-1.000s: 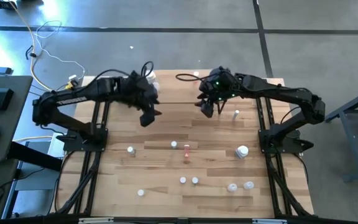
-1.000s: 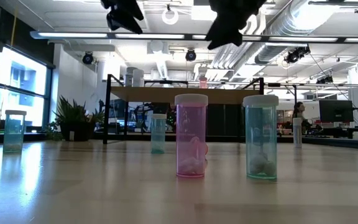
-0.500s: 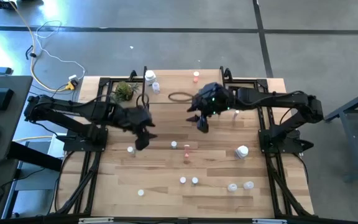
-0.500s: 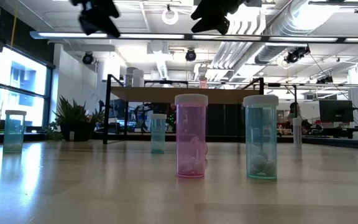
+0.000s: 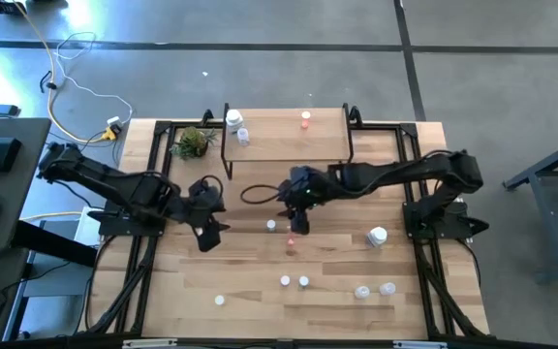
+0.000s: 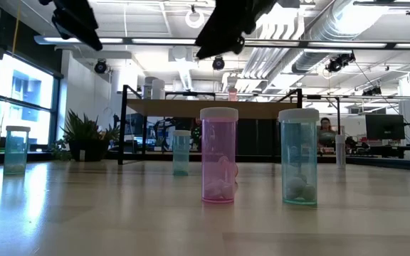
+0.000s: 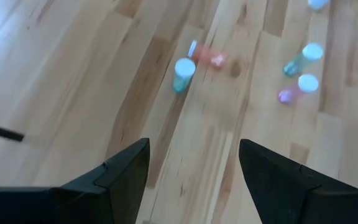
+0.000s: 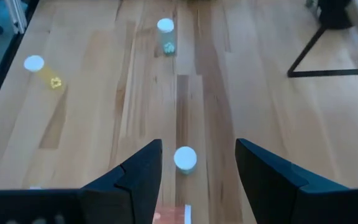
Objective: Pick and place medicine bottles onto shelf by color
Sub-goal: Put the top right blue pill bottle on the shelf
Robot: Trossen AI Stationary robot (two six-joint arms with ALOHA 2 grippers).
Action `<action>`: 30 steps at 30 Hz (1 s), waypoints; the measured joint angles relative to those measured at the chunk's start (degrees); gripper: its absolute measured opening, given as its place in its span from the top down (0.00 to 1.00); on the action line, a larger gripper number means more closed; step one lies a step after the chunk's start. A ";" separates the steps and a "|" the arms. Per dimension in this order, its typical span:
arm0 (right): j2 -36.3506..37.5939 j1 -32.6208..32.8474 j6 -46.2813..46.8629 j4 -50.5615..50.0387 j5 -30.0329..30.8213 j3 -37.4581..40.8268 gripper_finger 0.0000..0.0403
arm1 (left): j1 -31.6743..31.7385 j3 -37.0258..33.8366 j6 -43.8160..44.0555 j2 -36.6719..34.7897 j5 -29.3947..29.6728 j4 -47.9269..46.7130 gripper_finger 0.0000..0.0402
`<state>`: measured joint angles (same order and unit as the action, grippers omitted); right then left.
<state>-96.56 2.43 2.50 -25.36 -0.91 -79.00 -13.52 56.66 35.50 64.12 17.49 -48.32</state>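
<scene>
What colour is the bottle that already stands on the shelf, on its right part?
The bottle on the shelf looks orange-red with a white cap, best in the high view.

shelf (image 5: 284,145) at table's (image 5: 192,281) far edge | plant (image 5: 193,142) on its left | bottles (image 5: 294,281) scattered nearer

The left gripper (image 7: 191,171) hangs above the wooden tabletop (image 7: 73,81) with its 2 dark fingers (image 7: 114,177) spread apart and nothing between them. Just ahead of the gap stands a teal bottle (image 7: 182,73) with a white cap, and a pink-red bottle (image 7: 209,56) lies on its side just beyond it. Farther ahead, off toward one finger's side, 2 more bottles stand close together: a green one (image 7: 300,59) and a pink one (image 7: 297,89).
</scene>
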 joint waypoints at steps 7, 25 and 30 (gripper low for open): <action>-5.90 0.61 -1.75 2.50 0.46 0.00 0.52 | -2.86 0.00 4.52 0.00 3.39 -5.98 0.41; -14.81 1.16 -5.55 7.94 -1.11 -0.02 0.52 | -5.02 0.02 10.87 0.04 4.20 -12.14 0.41; -16.50 1.16 -5.55 8.10 -1.18 -0.02 0.52 | -5.02 0.02 10.87 0.04 4.20 -12.13 0.41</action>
<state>-113.06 3.60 -3.05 -17.25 -2.10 -79.02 -18.55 56.69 46.37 64.16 21.69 -60.45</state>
